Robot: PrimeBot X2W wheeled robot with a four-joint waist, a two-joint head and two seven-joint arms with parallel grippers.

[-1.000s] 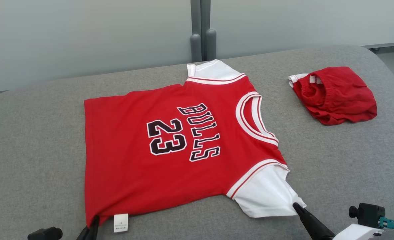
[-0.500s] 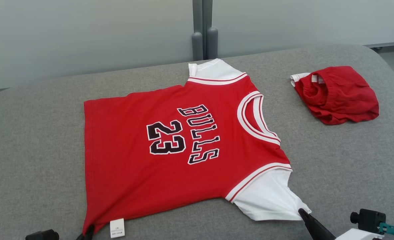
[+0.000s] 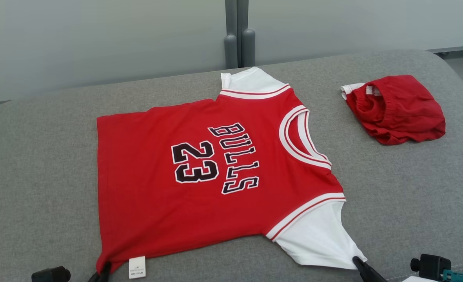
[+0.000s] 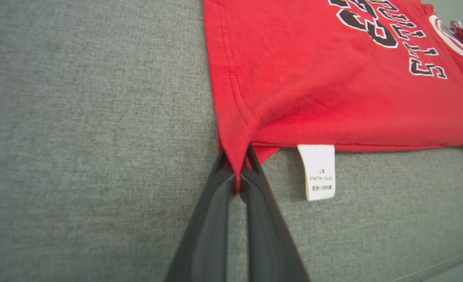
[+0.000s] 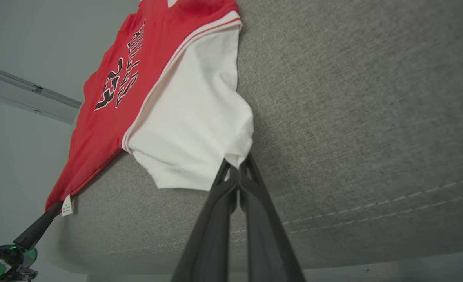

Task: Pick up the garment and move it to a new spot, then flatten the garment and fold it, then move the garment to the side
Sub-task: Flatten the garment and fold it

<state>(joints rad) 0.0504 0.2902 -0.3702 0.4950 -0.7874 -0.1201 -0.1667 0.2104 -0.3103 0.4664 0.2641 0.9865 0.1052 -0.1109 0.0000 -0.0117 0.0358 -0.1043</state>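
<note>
Red jersey (image 3: 200, 176) lies spread at centre frame in the head view, on the grey cushion (image 3: 39, 176); shorts (image 3: 398, 109) sit apart, upper right. Left wrist view: left pincer (image 4: 237, 164) pinches the hem corner (image 4: 233, 129), beside the label (image 4: 319, 172). Right wrist view: right pincer (image 5: 237, 163) pinches the tip of the white sleeve (image 5: 192, 129). Both near corners are gripped, probably to tension out wrinkles.

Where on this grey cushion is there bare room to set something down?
Widest bare patch: left of the jersey hem, out to the cushion edge. Another lies right of the white sleeve, nearer than the red shorts. The collar-to-shorts gap is narrower. Crowded: the near edge, where left gripper and right gripper pinch jersey corners.
</note>
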